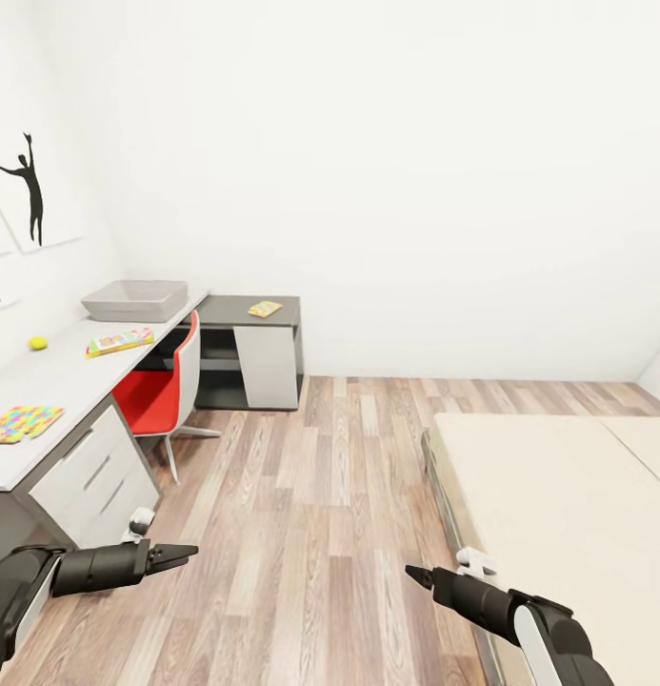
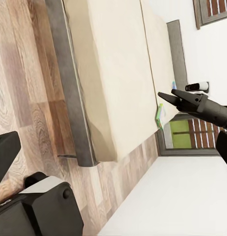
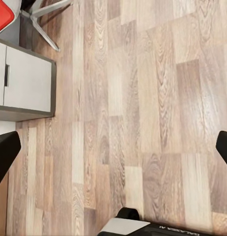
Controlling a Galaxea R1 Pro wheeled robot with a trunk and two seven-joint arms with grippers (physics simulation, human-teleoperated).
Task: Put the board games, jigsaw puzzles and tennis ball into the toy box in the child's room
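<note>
Both grippers, left (image 1: 189, 551) and right (image 1: 413, 574), are hovering over the floor (image 1: 310, 514), jaws open; toy box (image 1: 135, 300) is sitting on the table (image 1: 53, 381).

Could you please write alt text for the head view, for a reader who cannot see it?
A light-grey table along the left wall holds a grey toy box, a board game, a tennis ball and a jigsaw puzzle. Both pincers, left and right, hover empty over the wood floor.

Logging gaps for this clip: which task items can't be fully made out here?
- Bed: cut by the head view's right edge, so its board games are unconfirmed.
- Toy box: near wall hides its inside.
- Second jigsaw puzzle: too small for detail.
</note>
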